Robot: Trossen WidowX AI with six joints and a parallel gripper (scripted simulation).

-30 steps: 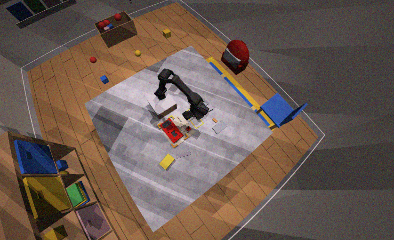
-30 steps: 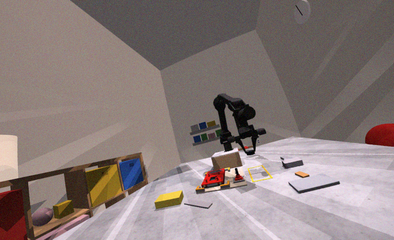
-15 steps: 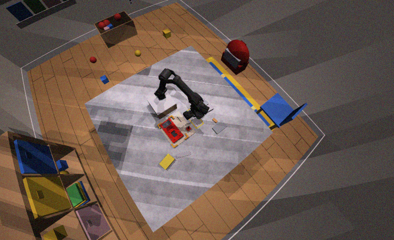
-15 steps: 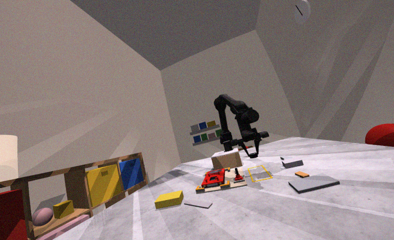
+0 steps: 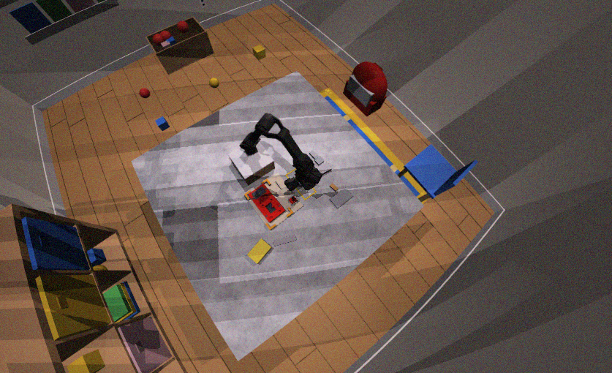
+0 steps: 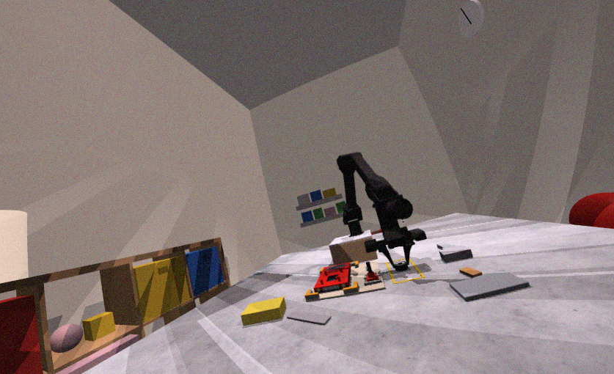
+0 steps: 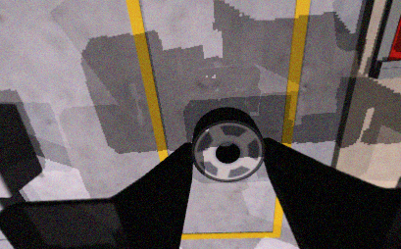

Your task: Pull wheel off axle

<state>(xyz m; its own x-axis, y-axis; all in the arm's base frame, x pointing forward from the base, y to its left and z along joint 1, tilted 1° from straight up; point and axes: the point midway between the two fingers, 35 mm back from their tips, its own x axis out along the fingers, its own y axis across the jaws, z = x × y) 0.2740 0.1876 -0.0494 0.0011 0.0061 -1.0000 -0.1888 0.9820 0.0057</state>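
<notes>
The black wheel [image 6: 400,267] [image 7: 243,149] with a grey spoked face is held between the two fingers of my gripper [image 6: 400,265] [image 7: 226,147], which is shut on it. The wheel is off the axle and low over the marked area, a yellow outline [image 6: 408,280] [image 7: 148,93] on the table. In the wrist view it sits between the outline's two long sides. I cannot tell whether its underside touches the table. The bare upright axle [image 6: 369,268] stands on its red base [image 5: 293,200] [image 6: 372,277], on the board beside the marked area.
The red car body [image 5: 267,203] [image 6: 333,277] lies on the pale board. A brown box with a white top [image 6: 353,251] stands behind. A yellow block [image 5: 259,251] [image 6: 263,310], a grey slab [image 5: 341,198] [image 6: 489,285] and a small orange piece [image 6: 470,271] lie around.
</notes>
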